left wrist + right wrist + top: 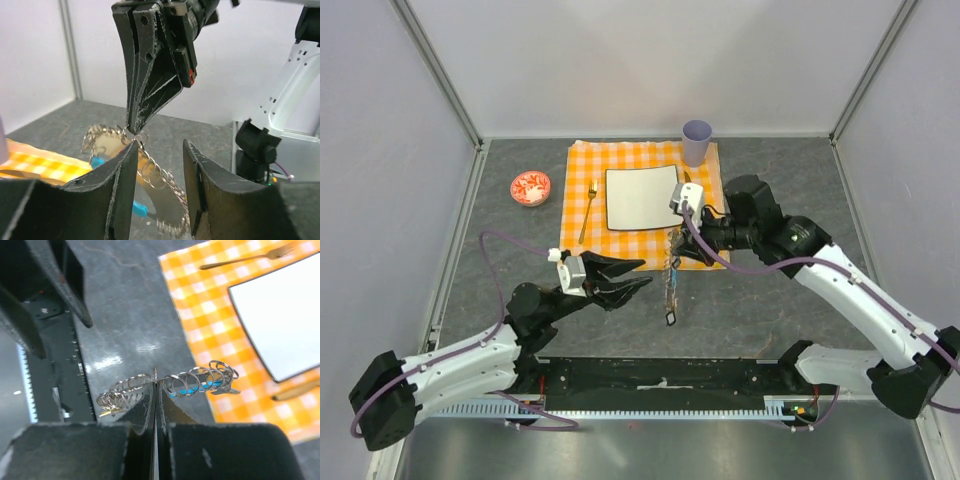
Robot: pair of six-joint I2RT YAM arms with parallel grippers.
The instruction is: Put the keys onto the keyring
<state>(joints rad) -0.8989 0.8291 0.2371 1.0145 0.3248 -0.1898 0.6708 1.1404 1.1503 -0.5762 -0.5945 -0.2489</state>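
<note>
While our right gripper [677, 250] clamps the keyring [671, 290] past the cloth [620, 245] edge, our left gripper [645, 274] gapes empty over grey table [750, 310]; silvery links, turquoise tag [192, 388].

Plain white walls [650, 60] enclose a mottled grey tabletop [790, 180]

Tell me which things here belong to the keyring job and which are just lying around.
Job: keyring, pinched by the right gripper; keys hanging with it; open left gripper.
Lying about: plate, fork, cup, red bowl, checked cloth.
</note>
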